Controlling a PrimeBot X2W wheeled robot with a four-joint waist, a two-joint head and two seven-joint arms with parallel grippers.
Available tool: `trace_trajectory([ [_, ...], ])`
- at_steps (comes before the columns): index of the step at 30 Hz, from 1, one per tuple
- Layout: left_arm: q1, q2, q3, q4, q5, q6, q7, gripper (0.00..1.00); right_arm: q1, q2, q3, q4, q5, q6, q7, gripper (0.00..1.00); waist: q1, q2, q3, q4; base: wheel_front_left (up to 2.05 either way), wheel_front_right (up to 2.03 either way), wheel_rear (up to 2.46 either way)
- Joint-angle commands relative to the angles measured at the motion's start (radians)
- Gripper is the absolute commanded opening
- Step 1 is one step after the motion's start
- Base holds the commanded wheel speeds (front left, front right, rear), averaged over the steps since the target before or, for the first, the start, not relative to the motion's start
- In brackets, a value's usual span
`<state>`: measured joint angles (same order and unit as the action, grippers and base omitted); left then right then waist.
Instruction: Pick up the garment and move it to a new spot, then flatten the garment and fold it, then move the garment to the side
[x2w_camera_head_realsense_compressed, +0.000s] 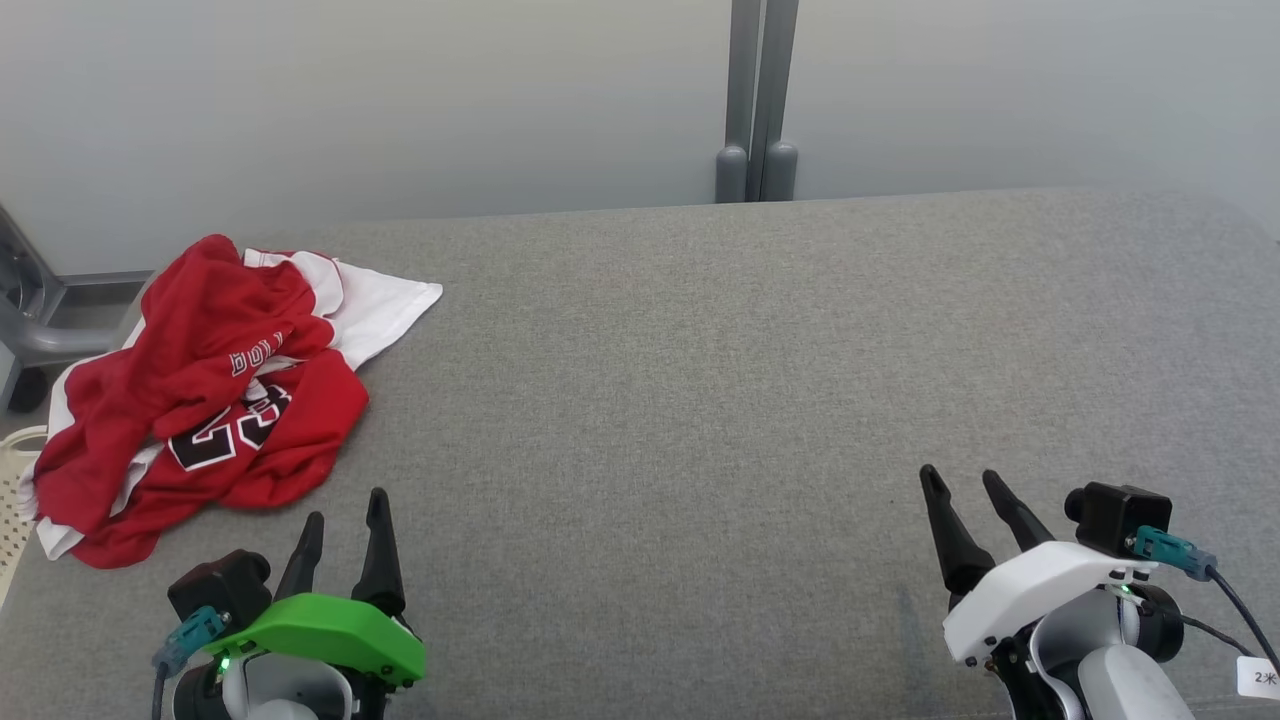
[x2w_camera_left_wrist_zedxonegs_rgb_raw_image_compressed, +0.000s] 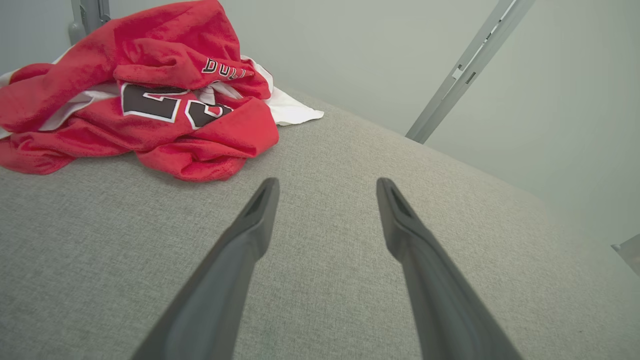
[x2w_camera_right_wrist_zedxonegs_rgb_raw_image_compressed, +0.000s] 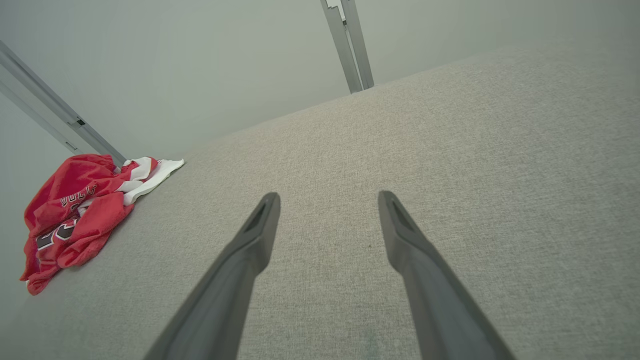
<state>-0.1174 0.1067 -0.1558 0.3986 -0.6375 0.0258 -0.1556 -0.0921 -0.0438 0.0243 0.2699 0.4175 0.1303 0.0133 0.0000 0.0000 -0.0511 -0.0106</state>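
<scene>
Head view: red and white garment (x2w_camera_head_realsense_compressed: 200, 390) lies crumpled along the left edge of the grey bench (x2w_camera_head_realsense_compressed: 700, 380), reaching toward the far left corner. Left gripper (x2w_camera_head_realsense_compressed: 345, 505) hovers at the near edge, near the garment but not touching, fingers wide and empty. Right gripper (x2w_camera_head_realsense_compressed: 958, 478) hovers by the near right corner, well apart from the garment, fingers wide, holding nothing.

Left end effector (x2w_camera_head_realsense_compressed: 346, 505) and right end effector (x2w_camera_head_realsense_compressed: 959, 474) spread wide, empty.

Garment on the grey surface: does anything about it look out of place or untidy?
Yes. The red and white garment lies crumpled in a heap near the left edge of the grey surface.
</scene>
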Motion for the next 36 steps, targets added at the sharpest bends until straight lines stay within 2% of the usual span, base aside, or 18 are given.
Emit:
trace_trajectory([
  [1,-0.027,0.01,-0.006,-0.002,0.024,0.0,-0.011,1.0,-0.001,-0.006,-0.001,-0.012,-0.028,0.0,-0.001,1.0,0.0,0.0,-0.001,0.0,0.0,0.0,0.0],
  [21,-0.053,0.034,-0.067,0.018,0.166,0.01,-0.036,1.0,0.002,-0.007,0.002,-0.007,-0.214,0.001,-0.015,1.0,0.0,0.0,-0.014,-0.003,0.0,0.0,0.0],
  [36,-0.058,0.05,-0.088,0.034,0.242,0.051,-0.023,1.0,-0.003,-0.008,0.019,0.009,-0.326,0.001,-0.021,1.0,0.0,0.0,-0.025,-0.005,0.0,0.0,0.0],
])
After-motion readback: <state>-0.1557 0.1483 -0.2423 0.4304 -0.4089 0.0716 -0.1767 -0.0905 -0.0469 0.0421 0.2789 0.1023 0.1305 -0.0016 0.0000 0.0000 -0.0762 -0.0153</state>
